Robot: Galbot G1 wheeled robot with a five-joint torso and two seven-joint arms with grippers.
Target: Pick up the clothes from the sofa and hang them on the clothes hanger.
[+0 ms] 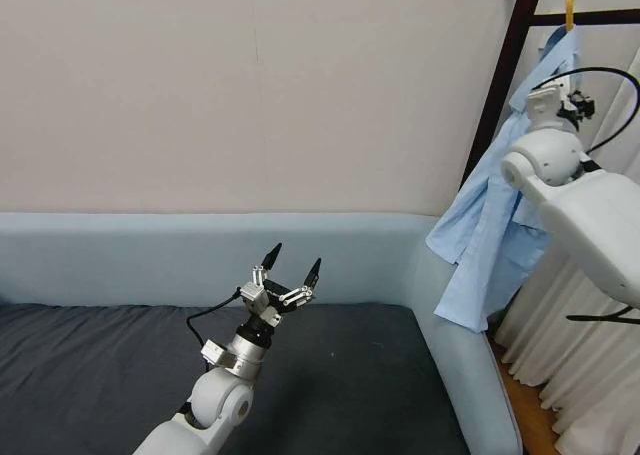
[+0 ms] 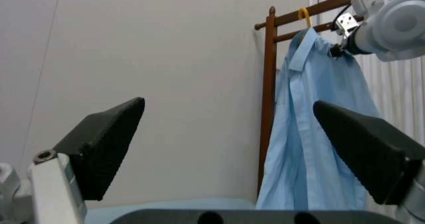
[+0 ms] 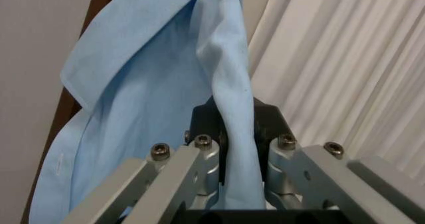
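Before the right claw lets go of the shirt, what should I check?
1. The yellow hanger hooked over the rack bar: ok.
2. Collar of the blue shirt up at the hanger: ok.
3. Both shoulders seated on the hanger: cannot tell.
4. The right claw shut on shirt fabric: ok.
5. The left claw open, above the sofa, apart from the shirt: ok.
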